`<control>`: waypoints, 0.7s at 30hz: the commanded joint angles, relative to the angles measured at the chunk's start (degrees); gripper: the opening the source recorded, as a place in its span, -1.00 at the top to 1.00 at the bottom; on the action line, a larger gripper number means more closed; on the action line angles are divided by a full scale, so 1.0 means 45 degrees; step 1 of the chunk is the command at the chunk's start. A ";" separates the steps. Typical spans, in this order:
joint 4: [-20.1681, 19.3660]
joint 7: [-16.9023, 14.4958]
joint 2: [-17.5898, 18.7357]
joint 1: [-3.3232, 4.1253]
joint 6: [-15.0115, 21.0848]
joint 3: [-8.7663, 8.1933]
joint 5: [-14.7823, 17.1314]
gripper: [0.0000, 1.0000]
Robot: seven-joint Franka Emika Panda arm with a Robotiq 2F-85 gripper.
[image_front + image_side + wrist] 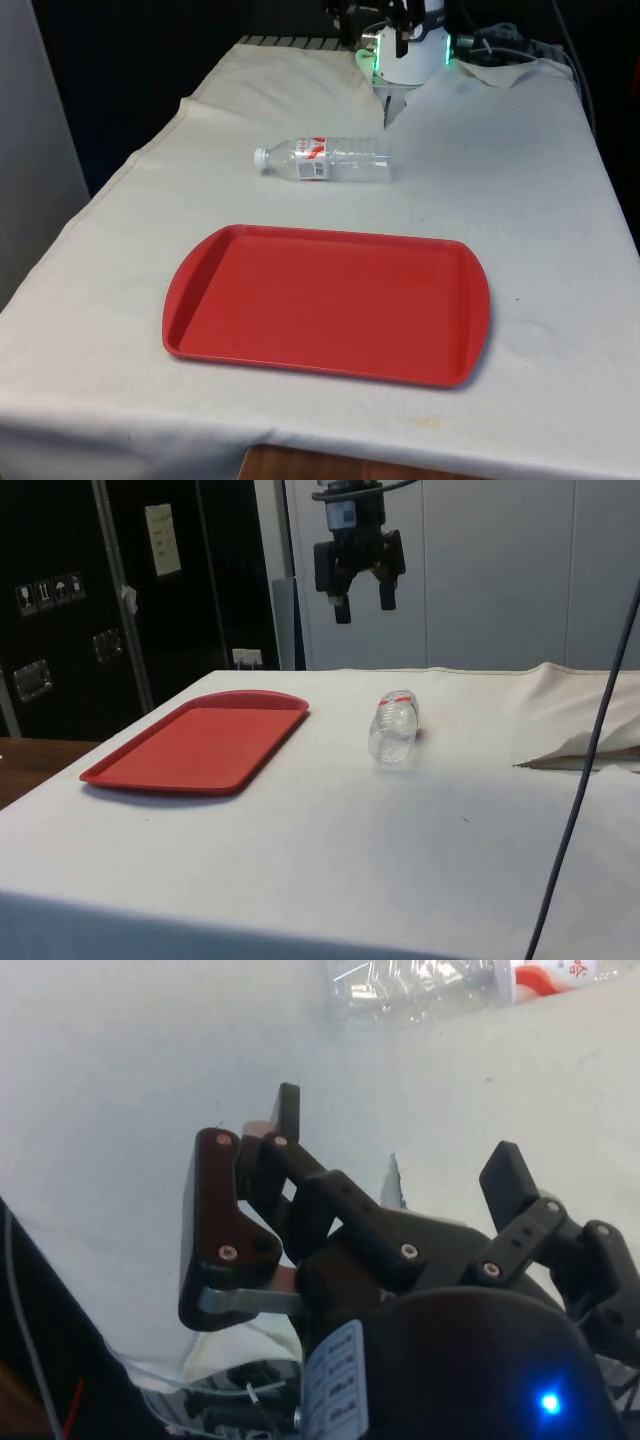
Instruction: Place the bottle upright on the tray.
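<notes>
Table, white cloth: wide bare margins on every side of its contents, cloth rumpled near the robot's end. Tray, red, flat, raised rim, unloaded; sits toward the camera-side edge in the front view, well inside both long edges. Bottle, clear plastic, white cap, red-and-white label: lying on its side on the cloth, beyond the tray's far rim and apart from it, cap toward the front view's left. Gripper, black: fingers apart, holding nothing, high above the bottle.
</notes>
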 commanded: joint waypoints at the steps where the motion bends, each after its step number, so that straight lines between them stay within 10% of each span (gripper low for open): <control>1: -0.0178 0.0229 -0.0038 -0.0064 0.0344 0.0013 -0.0191 -1.00; 21: -0.0649 0.1566 0.0713 -0.0127 0.1693 -0.0089 -0.0306 -1.00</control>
